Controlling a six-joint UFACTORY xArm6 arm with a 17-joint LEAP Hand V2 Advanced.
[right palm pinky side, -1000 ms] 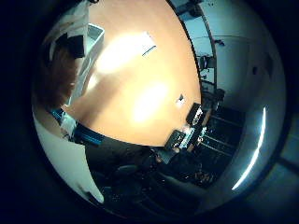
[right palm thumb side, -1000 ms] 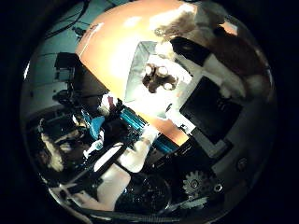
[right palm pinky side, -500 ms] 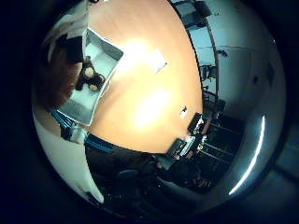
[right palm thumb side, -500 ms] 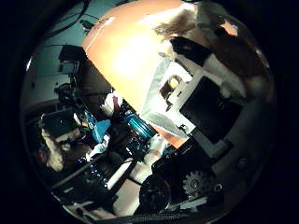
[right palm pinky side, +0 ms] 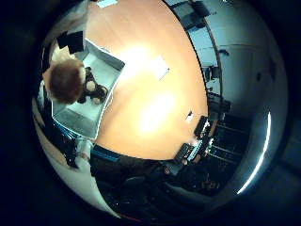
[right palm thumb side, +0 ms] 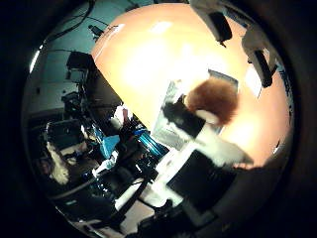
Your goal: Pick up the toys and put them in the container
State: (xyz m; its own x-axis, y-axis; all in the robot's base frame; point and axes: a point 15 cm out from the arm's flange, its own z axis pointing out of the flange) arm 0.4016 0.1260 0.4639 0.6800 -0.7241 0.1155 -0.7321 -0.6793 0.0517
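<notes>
table (right palm pinky side: 155, 94), furry toy (right palm thumb side: 213, 100) beside hand (right palm thumb side: 208, 148)

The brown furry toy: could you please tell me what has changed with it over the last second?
The hand has opened and let go of the brown furry toy. The toy now shows apart from the fingers, over the grey container, seemingly dropping in. The hand has also shifted above the container. The dark toy inside and the table stayed put.
</notes>
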